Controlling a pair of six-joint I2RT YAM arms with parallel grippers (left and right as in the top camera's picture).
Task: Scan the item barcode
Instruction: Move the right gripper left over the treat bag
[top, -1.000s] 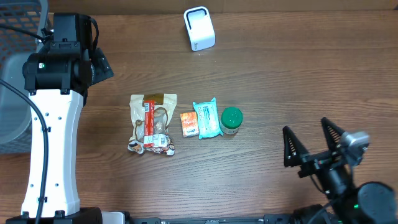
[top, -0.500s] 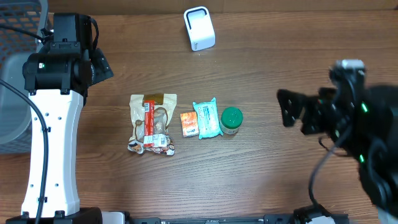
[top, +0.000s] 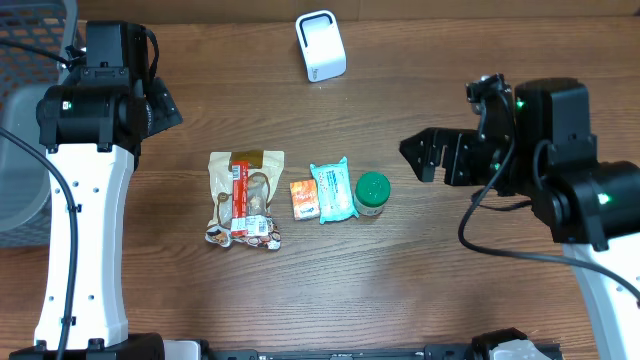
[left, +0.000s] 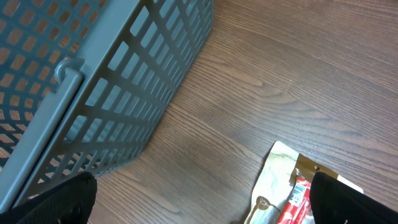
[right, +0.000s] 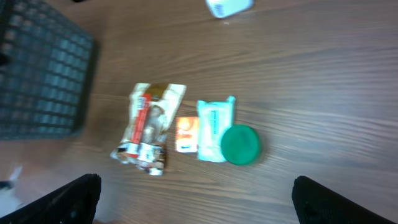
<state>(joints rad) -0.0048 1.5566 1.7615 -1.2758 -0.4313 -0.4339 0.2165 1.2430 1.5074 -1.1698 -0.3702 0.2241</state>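
The left gripper (left: 205, 200) hung wide open near the basket (left: 93, 81) at the bench's (top: 450, 60) left edge. The right gripper (right: 205, 202), also wide, held nothing just right of the jar. Mid-bench lay a row: bag (top: 245, 198), packet (top: 304, 199), pack (top: 333, 190), jar (top: 372, 193). The scanner (top: 320, 45) sat by the far edge.

Four items in all: one snack bag (top: 244, 198), one small orange packet (top: 304, 199), one teal pack (top: 333, 191), one green-lidded jar (top: 373, 193). One white scanner (top: 320, 45). One grey mesh basket (left: 93, 81). And two arms: left arm (top: 85, 200), right arm (top: 575, 185).
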